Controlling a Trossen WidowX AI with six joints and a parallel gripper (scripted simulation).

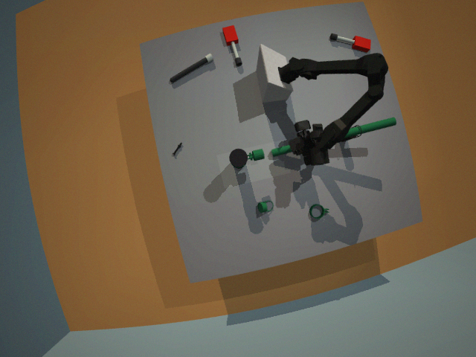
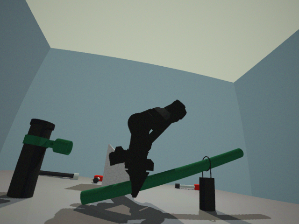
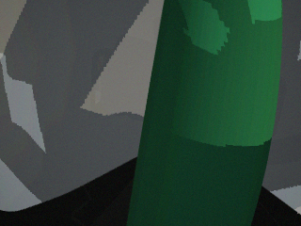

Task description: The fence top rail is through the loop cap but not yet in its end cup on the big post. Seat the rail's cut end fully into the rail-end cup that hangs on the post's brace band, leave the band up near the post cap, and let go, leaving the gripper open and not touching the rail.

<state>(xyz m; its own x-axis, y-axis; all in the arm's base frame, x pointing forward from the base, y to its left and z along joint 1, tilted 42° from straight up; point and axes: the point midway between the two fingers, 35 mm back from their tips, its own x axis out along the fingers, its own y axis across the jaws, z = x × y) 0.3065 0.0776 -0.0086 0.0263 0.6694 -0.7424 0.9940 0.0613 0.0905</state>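
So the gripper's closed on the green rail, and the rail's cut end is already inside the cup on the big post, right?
Not quite. The gripper is closed on the green rail, but the exterior view shows the cut end low near the table, apart from the cup.

— What's the rail (image 2: 168,174) doing?

— Long green tube, slanted, its cut end low near the middle of the worktop, the far end raised toward the right edge. It passes through the thin wire loop cap (image 2: 207,163) on a short dark post.

— And the cup?

— The green rail-end cup (image 2: 62,146) hangs sideways off the green brace band (image 2: 34,140), which sits high on the big black post (image 2: 31,160), just under its cap. Its open mouth faces the rail; from above, a gap separates cup (image 1: 256,154) from cut end.
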